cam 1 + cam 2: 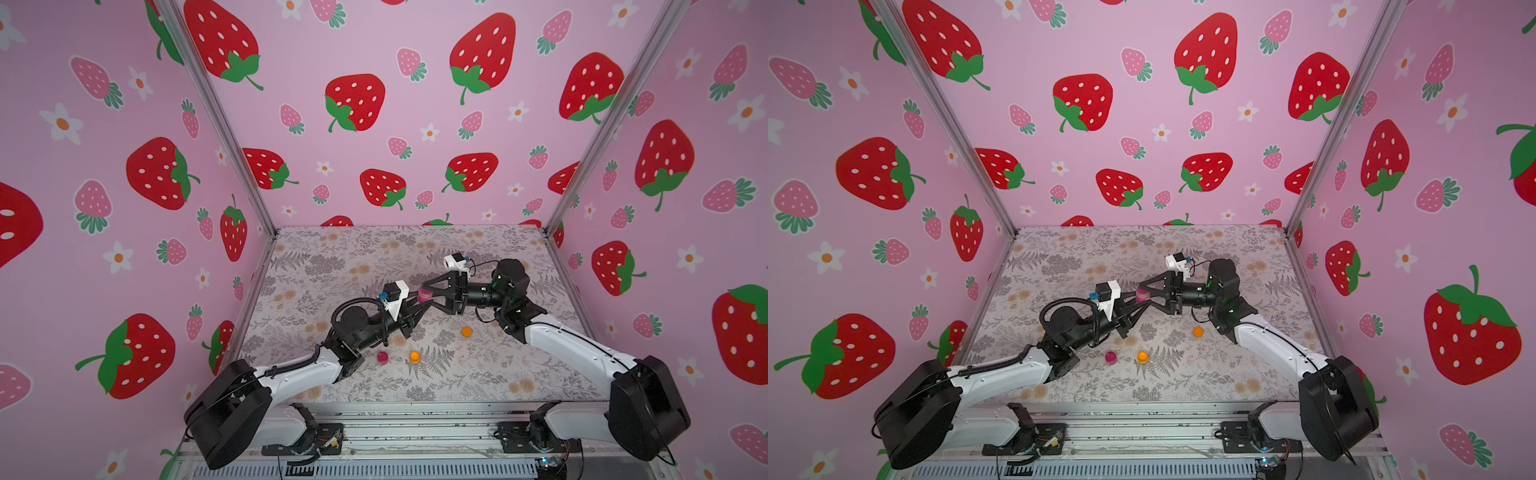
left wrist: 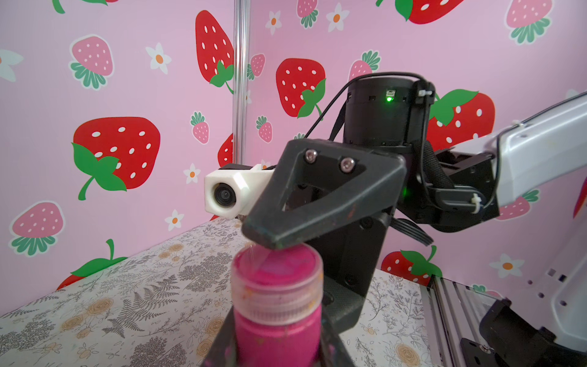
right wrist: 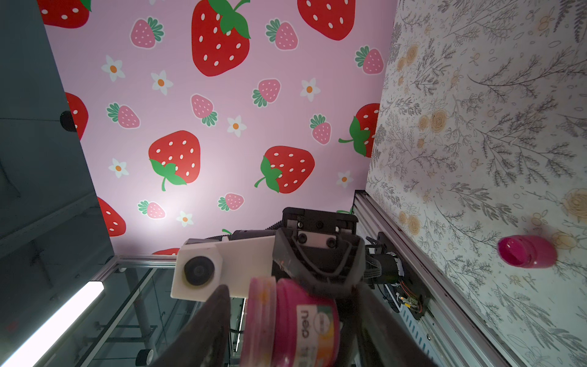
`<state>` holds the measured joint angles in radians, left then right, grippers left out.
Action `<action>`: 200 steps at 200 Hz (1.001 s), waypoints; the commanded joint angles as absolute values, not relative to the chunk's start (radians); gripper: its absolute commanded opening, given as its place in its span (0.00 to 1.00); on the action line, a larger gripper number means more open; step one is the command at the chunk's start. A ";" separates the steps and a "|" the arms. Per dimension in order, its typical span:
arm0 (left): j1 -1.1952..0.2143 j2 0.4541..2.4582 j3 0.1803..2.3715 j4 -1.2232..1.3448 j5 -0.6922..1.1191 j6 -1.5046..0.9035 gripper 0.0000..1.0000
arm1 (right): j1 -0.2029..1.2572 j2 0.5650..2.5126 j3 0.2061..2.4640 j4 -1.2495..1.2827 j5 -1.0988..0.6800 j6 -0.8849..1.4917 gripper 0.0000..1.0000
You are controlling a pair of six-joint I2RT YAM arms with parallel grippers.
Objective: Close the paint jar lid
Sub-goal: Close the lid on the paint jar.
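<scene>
Left wrist view: the frame edge cuts off the base of the jar [image 2: 278, 336] and most of the left gripper [image 2: 278, 356]. Right wrist view: jar and lid [image 3: 262, 305] are blurred, and whether the right gripper [image 3: 290, 289] presses them is unclear. In both top views the jar is a tiny speck.

Arms outstretched toward each other, left end effector [image 1: 419, 302] clamped tight, right end effector [image 1: 428, 295] with jaws partly apart.
</scene>
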<state>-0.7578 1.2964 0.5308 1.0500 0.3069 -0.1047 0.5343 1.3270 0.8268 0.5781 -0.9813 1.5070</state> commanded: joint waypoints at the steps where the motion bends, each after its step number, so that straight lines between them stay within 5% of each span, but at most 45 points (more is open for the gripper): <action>1: -0.763 1.281 0.560 1.080 0.302 -0.091 0.28 | 0.541 1.319 0.823 0.627 -0.974 1.523 0.59; 59: -0.764 1.275 0.558 1.075 0.305 -0.089 0.28 | 0.543 1.316 0.820 0.624 -0.967 1.523 0.53; 200: -0.764 1.266 0.562 1.066 0.302 -0.088 0.28 | 0.566 1.318 0.861 0.593 -0.966 1.528 0.00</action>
<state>-0.7547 1.2816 0.5312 1.0321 0.2874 -0.0937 0.5385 1.3262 0.8284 0.5831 -0.9680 1.5246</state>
